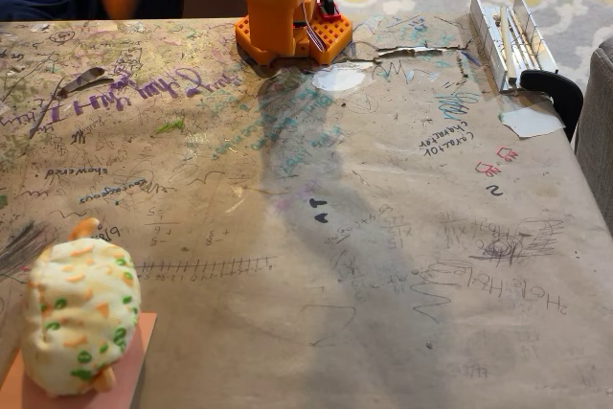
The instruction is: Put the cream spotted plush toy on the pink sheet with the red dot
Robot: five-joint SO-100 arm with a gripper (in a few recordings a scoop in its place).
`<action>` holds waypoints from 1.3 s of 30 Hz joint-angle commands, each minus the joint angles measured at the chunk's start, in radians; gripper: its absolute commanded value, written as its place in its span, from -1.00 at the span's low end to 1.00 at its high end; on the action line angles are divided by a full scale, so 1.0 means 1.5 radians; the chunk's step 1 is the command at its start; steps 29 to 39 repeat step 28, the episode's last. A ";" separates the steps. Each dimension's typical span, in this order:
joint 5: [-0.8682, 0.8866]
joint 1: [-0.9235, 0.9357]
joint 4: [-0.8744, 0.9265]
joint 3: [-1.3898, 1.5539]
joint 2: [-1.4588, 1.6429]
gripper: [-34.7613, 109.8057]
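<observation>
The cream spotted plush toy (79, 318) sits at the near left corner of the table, resting on the pink sheet (137, 352), whose salmon edges show under and beside it. The sheet's red dot is hidden beneath the toy. The orange arm (278, 2) stands at the far edge of the table, folded over its base, far from the toy. Its gripper is cut off by the top of the picture, so its state cannot be read.
The brown paper-covered table (383, 237) is scribbled all over. A white metal rail piece (508, 35) and a black clamp (556, 93) sit at the far right, with a small white paper scrap (532, 122) nearby. A person sits behind the table, top left.
</observation>
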 commanded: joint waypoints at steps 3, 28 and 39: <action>0.063 -0.047 -0.054 0.179 0.079 -0.43; 0.148 -0.296 -0.003 0.645 0.839 -0.52; 0.148 -0.296 -0.003 0.645 0.839 -0.52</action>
